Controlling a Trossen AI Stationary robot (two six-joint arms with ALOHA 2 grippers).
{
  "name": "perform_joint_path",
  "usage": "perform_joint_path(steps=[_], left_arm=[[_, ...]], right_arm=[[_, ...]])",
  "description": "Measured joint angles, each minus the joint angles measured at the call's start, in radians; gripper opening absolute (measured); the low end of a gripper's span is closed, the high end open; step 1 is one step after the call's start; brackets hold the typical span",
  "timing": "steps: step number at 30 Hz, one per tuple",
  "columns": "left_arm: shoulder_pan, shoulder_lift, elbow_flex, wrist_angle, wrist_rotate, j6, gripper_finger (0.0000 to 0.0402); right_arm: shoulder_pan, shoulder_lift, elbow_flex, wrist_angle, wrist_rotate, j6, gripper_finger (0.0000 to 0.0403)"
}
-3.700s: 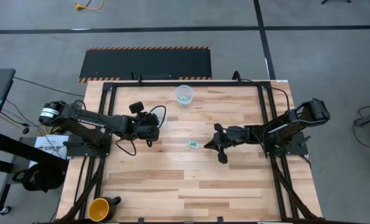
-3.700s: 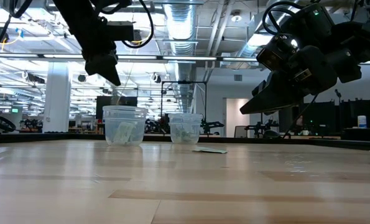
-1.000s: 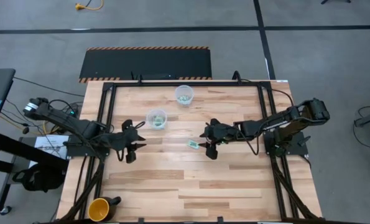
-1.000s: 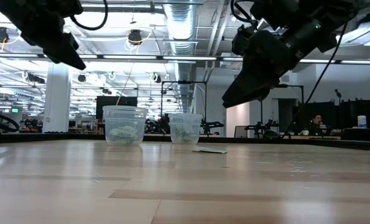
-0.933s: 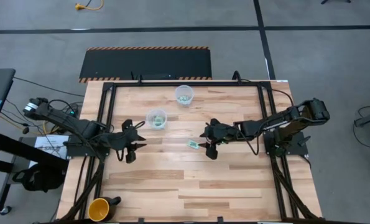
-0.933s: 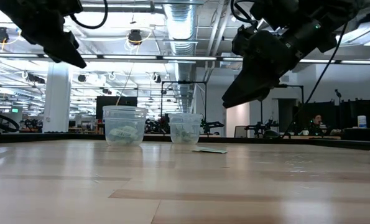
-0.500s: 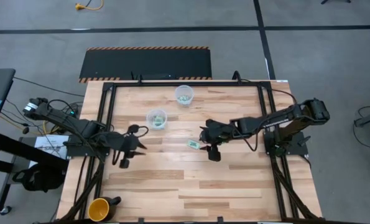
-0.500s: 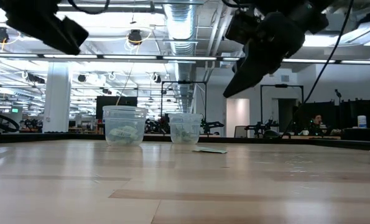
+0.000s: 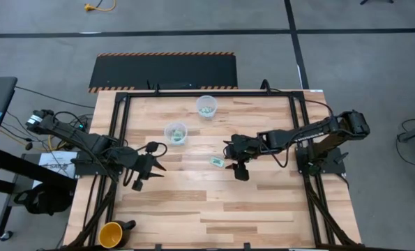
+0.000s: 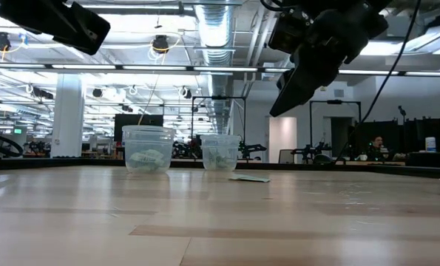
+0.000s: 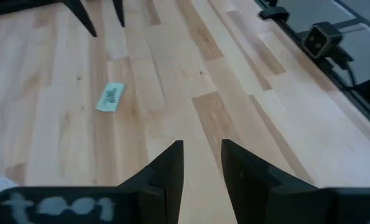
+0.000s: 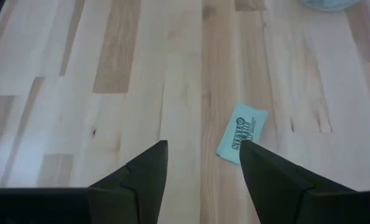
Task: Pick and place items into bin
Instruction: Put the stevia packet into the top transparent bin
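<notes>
Right end effector (image 12: 203, 163) open, hovering just beside lone packet (image 12: 241, 139) on worktop (image 9: 214, 202); centre over packet, descend, pinch flat. Left end effector (image 11: 202, 163) empty, narrow gap, waiting left.

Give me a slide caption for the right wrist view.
Right gripper hangs open above the wooden table, a mint-green wrapped packet lying flat just beyond its dark fingers.
</notes>
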Motion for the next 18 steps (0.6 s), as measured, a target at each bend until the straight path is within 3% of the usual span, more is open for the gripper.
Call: perform_joint_path(steps=[11,18], left_arm=[[0.0,0.0,0.0,-0.001,-0.043,0.002,0.0098],[0.001,0.0,0.0,-0.002,-0.044,0.002,0.0098]], right_arm=[[-0.007,0.0,0.0,0.001,0.085,0.004,0.0192],[-0.012,0.149,0.015,0.118,0.093,0.105,0.0184]])
